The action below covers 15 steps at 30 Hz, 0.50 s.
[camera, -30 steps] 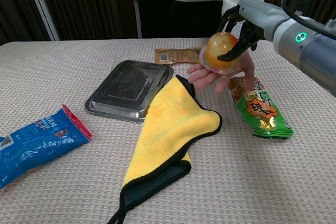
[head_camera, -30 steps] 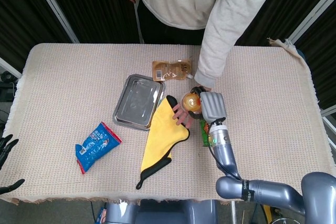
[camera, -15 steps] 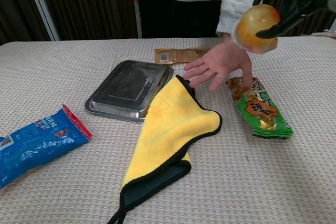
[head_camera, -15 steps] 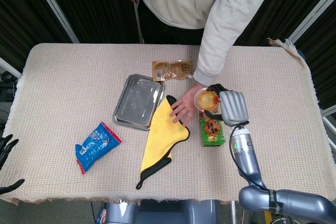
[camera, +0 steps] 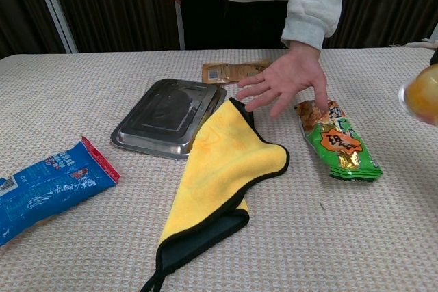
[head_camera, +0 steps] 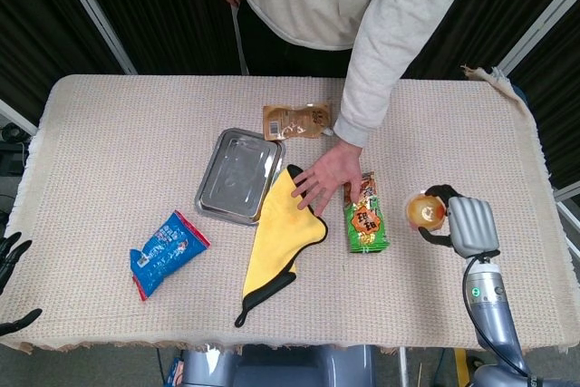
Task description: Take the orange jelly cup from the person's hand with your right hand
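Observation:
My right hand (head_camera: pixel 462 226) holds the orange jelly cup (head_camera: pixel 424 210) above the right side of the table, well clear of the person. In the chest view the jelly cup (camera: pixel 422 94) shows at the right edge, with the hand itself mostly cut off. The person's hand (head_camera: pixel 328 176) hovers over the table middle, palm up and holding nothing; the same person's hand (camera: pixel 286 81) spreads its fingers. My left hand (head_camera: pixel 11 260) peeks in at the lower left edge, fingers apart, holding nothing.
A green snack packet (head_camera: pixel 365 216) lies between the person's hand and my right hand. A yellow cloth (head_camera: pixel 281 235), a steel tray (head_camera: pixel 237 175), a brown pouch (head_camera: pixel 296 120) and a blue packet (head_camera: pixel 167 252) lie on the woven tablecloth.
My right hand lifted the jelly cup off the person's palm and carried it right, away from the person. The person's hand stayed over the table, now without the cup.

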Available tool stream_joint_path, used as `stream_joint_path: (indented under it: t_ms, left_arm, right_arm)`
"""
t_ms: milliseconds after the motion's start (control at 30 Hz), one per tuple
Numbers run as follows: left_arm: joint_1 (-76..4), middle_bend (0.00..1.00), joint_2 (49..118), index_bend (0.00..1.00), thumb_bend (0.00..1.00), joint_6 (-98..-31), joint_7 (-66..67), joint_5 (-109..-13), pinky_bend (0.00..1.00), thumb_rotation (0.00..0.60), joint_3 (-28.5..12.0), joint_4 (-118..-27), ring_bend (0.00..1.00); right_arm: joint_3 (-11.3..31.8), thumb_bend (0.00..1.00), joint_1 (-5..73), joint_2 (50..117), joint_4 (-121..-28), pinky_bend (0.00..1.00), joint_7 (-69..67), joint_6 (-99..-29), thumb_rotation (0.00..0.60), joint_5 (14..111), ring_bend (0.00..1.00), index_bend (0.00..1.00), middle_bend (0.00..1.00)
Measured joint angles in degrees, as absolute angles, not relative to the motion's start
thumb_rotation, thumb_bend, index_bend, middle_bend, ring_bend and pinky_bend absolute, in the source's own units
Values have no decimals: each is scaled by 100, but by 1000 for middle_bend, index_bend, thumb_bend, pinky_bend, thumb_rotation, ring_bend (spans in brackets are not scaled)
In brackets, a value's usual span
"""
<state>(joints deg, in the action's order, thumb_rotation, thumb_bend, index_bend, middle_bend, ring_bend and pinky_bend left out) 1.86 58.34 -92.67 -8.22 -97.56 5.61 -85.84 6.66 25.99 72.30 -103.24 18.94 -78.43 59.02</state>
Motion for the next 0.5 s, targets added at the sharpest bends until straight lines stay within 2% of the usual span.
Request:
stream_joint_path:
  t_ms: [33,133,267,500]
  left_arm:
    - [186,0,5835,35,0,-9266,-817,-9755,0,600,560,-8585,0]
    - [185,0,5836,35,0,-9262,-813,-9752,0,600,559,-8587,0]
    - [182,0,5830,35,0,-9252,-850,-9742,0,600,558,-8589,0]
    - [175,0,5819,35,0,-9247,-889,-9758,0,600,566,-8580,0]
  right_arm:
    - [634,200,2585,7273,-10238,370,1908,-7794,600,5885,415,620,473]
    - [558,200,2558,7455,-9975,130,2006,-7648,600,5818,214,504,301]
    - [532,197,2558,7602,-9824,51,2211,-7492,600,5599,53,355,159]
    - [644,175,2534,7651,-9740,1,2508,-7468,600,5396,0,225,57]
